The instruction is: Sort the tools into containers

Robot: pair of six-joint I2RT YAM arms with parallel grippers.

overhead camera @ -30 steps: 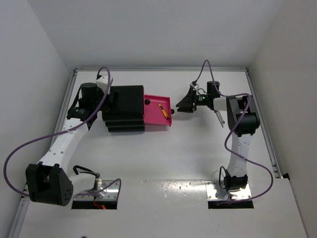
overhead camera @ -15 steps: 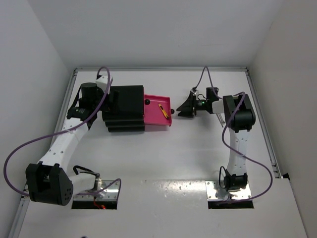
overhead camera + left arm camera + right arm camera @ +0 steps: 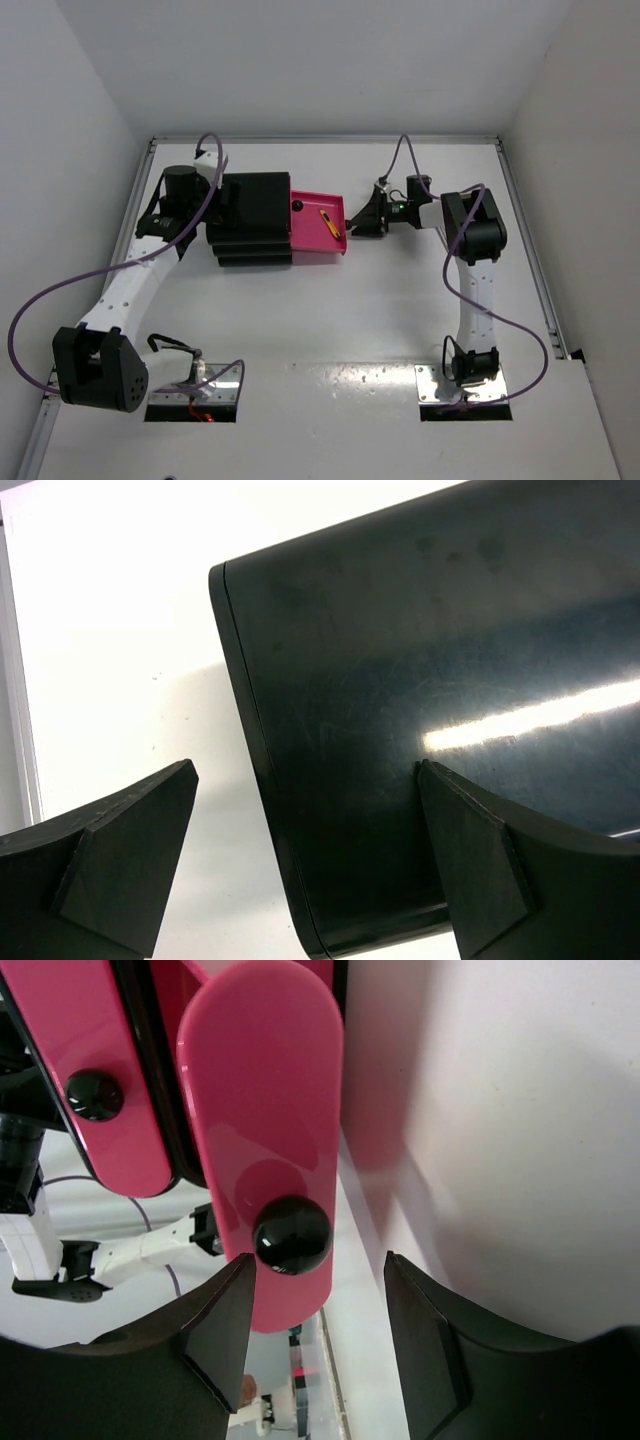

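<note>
White walls (image 3: 300,60) ring a white table (image 3: 350,310). Left gripper (image 3: 305,770), spread, sits over the black cabinet's left end; right gripper (image 3: 320,1260), spread, faces its drawer (image 3: 310,240).

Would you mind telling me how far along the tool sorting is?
Done: one yellow tool lies in the open drawer. In hand: the right gripper's open fingers are at its knob, likely to shut it; the left gripper straddles the cabinet edge, open. Left: a silver tool on the table, partly under the right arm.
</note>
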